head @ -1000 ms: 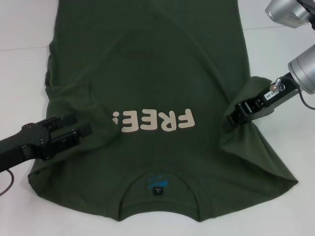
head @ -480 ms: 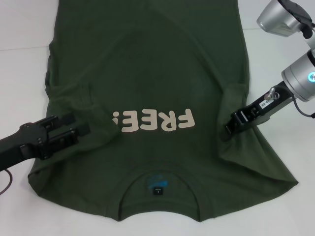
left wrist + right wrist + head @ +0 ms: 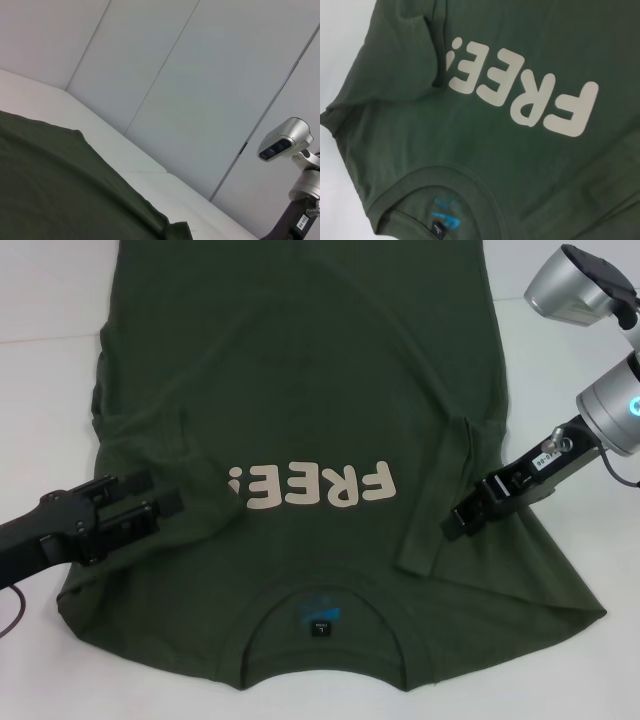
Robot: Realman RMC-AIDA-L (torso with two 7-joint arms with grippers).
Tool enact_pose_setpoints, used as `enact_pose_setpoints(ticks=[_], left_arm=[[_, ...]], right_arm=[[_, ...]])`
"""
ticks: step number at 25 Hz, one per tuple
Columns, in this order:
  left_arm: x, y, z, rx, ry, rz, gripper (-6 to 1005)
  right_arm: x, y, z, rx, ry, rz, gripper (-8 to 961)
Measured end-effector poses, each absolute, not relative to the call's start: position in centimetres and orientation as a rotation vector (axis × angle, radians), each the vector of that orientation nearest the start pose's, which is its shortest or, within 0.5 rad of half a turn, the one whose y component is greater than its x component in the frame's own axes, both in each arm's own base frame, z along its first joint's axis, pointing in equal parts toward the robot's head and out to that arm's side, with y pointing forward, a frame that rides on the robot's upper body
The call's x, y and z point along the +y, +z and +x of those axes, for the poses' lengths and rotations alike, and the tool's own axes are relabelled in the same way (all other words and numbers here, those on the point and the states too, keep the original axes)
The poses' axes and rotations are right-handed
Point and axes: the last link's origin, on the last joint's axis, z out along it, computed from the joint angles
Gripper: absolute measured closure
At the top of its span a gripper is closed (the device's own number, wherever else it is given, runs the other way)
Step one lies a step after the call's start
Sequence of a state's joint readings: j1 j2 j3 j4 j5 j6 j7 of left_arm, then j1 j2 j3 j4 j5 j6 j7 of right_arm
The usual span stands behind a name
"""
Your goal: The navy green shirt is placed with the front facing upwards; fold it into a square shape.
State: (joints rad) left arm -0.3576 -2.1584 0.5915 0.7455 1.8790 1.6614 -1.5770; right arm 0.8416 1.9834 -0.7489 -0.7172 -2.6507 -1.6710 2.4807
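**A:** Since a second ago, your right gripper (image 3: 462,523) has dragged the right sleeve (image 3: 440,495) further in over the navy green shirt (image 3: 300,370); that sleeve now lies as a long flap reaching toward the "FREE!" lettering (image 3: 312,487). Your left gripper (image 3: 150,512) has hardly shifted.

**B:** Where does the shirt sit for me?

**A:** Spread front up on the white table (image 3: 50,290), under and between both tools, with the collar (image 3: 320,615) on the side nearest you and the hem running away beyond the grippers. The lettering lies between the two tools, its "!" end just beside your left fingertips.

**B:** Why are the sleeves lying like that?

**A:** My reading is that you are bringing each side inward so the outline becomes straight-edged, which a square fold needs first. The left sleeve (image 3: 195,505) is already bunched inward ahead of your left gripper.

**B:** And the grips?

**A:** Your right gripper is starting to open, letting go of the sleeve's fabric at the fold. Your left gripper hovers well above the cloth with its fingers open, not touching the bunched sleeve. The black label (image 3: 319,628) sits inside the collar, well back from both tools.
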Motion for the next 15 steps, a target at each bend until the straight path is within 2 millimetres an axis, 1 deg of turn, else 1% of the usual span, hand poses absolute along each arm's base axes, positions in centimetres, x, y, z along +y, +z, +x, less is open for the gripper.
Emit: enact_pose_setpoints(ticks=[2,4,9,12,15], left_arm=[[28.7,0.9,-28.0,-1.001,-1.021,-2.482,278],[28.8,1.0,-27.9,-1.000,-1.025,-2.478,278],[28.8,1.3,-28.0,-1.011,-1.039,-2.459,278],[28.9,1.3,-28.0,-1.013,-1.040,-2.457,278],[29.0,1.4,-28.1,-1.012,-1.040,-2.451,279]], right_arm=[[37.5,2.8,23.8,1.703,-0.247,-2.503,778],[37.7,3.5,23.7,1.685,-0.227,-2.492,712],[38.5,6.2,23.4,1.600,-0.124,-2.446,536],[38.5,7.6,23.8,1.578,-0.061,-2.413,535],[38.6,8.4,24.8,1.588,-0.028,-2.352,534]])
